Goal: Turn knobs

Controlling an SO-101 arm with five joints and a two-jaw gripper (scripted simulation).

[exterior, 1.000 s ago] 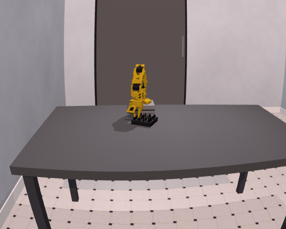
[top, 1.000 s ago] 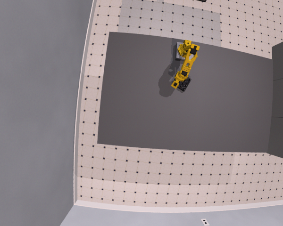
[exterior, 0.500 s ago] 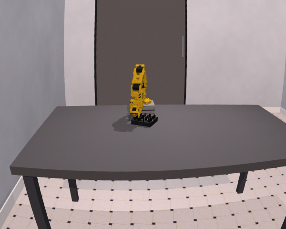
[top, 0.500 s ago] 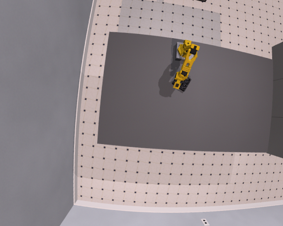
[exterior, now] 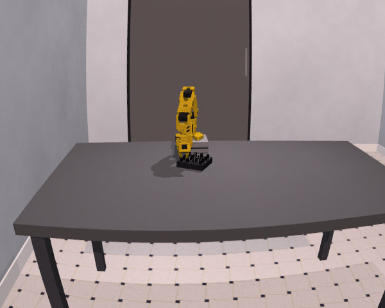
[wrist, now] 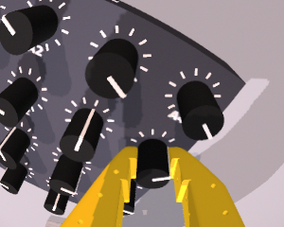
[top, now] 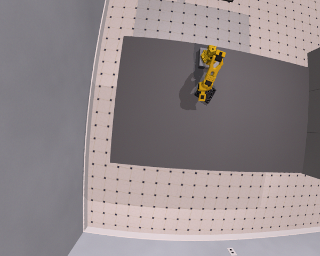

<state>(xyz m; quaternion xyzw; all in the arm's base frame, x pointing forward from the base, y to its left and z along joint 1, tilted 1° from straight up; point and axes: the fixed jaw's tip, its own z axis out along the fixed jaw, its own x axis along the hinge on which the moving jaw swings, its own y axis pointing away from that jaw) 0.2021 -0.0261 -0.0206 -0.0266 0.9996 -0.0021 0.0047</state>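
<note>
The black knob box (exterior: 196,163) lies on the dark table in front of the yellow arm; it also shows in the top view (top: 206,95) and fills the wrist view (wrist: 85,89). It carries several black knobs with white pointer lines and tick marks. My gripper (wrist: 153,180) points down at the box and is shut on one black knob (wrist: 152,163) near the box's edge. That knob's white line points to the right in the wrist view. A neighbouring knob (wrist: 199,109) stands just beyond it, another knob (wrist: 112,66) to its left. I cannot tell the row letters.
The arm's grey base block (exterior: 199,142) stands just behind the box. The table (exterior: 206,185) is wide, with a dark door (exterior: 189,66) behind it. A second dark surface (top: 318,110) lies at the right in the top view.
</note>
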